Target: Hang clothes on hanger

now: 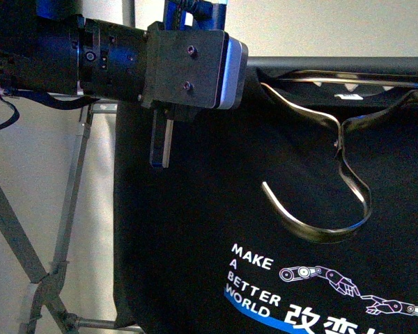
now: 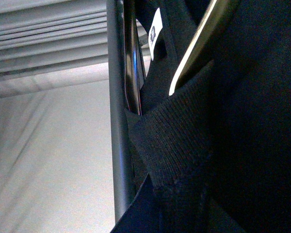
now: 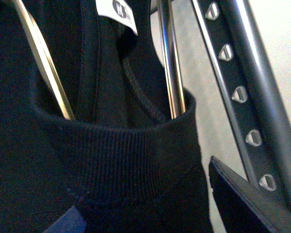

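Some T-shirt (image 1: 195, 229) print is cut off; left hand (image 1: 161, 147) grip unclear.

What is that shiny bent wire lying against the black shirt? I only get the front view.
Observer: It's a coat hanger. The right wrist view shows one of its shiny arms running down inside the ribbed collar of the T-shirt.
Visitor: And the dark rail along the top?
Observer: That belongs to the drying rack. The right wrist view shows a row of triangular holes punched along it, which your view doesn't show.
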Controlling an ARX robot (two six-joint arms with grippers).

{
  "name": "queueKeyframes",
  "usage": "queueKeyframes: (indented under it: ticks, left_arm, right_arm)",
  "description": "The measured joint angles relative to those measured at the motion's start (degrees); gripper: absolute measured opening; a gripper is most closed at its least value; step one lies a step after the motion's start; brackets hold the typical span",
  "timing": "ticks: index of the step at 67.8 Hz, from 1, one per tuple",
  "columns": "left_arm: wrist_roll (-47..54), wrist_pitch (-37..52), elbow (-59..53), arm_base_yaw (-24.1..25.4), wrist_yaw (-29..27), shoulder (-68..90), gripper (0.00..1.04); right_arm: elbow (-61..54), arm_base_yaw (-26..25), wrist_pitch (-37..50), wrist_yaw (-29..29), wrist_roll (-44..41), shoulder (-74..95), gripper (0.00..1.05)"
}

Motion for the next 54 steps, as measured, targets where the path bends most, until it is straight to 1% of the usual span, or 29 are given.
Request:
queueKeyframes:
  ticks: [4, 5, 13, 19, 24, 32, 36, 37, 39, 45, 46, 50, 51, 54]
  left_arm:
    - [0.0, 0.0, 0.0, 0.0, -0.02, 0.0, 0.04]
    - [0.0, 0.0, 0.0, 0.0, -0.02, 0.0, 0.04]
    - [-0.02, 0.0, 0.0, 0.0, -0.07, 0.0, 0.04]
    - [-0.24, 0.07, 0.0, -0.04, 0.07, -0.02, 0.04]
    - [-0.31, 0.13, 0.0, -0.11, 0.22, -0.02, 0.05]
    - [-0.17, 0.33, 0.13, -0.26, 0.39, -0.35, 0.23]
    - [-0.17, 0.39, 0.15, -0.26, 0.48, -0.57, 0.3]
    - [-0.15, 0.46, 0.17, -0.26, 0.48, -0.66, 0.34]
    - [-0.15, 0.5, 0.26, -0.26, 0.5, -0.7, 0.37]
    - [-0.13, 0.57, 0.52, -0.37, 0.68, -0.87, 0.5]
    - [-0.13, 0.57, 0.57, -0.44, 0.7, -0.92, 0.54]
    - [-0.13, 0.57, 0.61, -0.52, 0.72, -0.96, 0.61]
    - [-0.13, 0.57, 0.61, -0.55, 0.7, -0.96, 0.65]
    - [-0.11, 0.57, 0.59, -0.55, 0.7, -0.96, 0.7]
  right_arm:
    - [-0.09, 0.04, 0.87, 1.31, -0.61, 0.92, 0.41]
    - [-0.2, 0.04, 1.29, 1.55, -0.66, 1.18, 0.37]
    - [-1.73, -0.15, 5.07, 1.75, -1.01, 1.7, 0.22]
    - [-3.15, -0.66, 8.26, 0.52, -0.61, 1.7, 0.13]
    - [-4.26, -1.25, 10.62, -0.81, -0.07, 1.44, 0.09]
    - [-6.64, -2.58, 13.03, -3.54, 3.21, 0.04, 0.08]
    - [-7.54, -3.8, 12.76, -5.55, 6.19, -1.03, 0.08]
    - [-7.67, -4.07, 12.61, -5.88, 6.73, -1.27, 0.08]
    - [-8.02, -4.63, 12.09, -6.58, 7.76, -1.84, 0.08]
    - [-9.35, -6.6, 8.9, -9.05, 10.67, -4.0, 0.08]
    - [-9.84, -7.21, 7.76, -9.68, 11.08, -4.61, 0.08]
    - [-10.73, -8.57, 4.98, -10.88, 11.67, -5.7, 0.08]
    - [-11.1, -9.31, 3.34, -11.37, 11.89, -6.16, 0.08]
    - [-11.47, -10.47, 0.22, -11.89, 11.91, -6.71, 0.08]
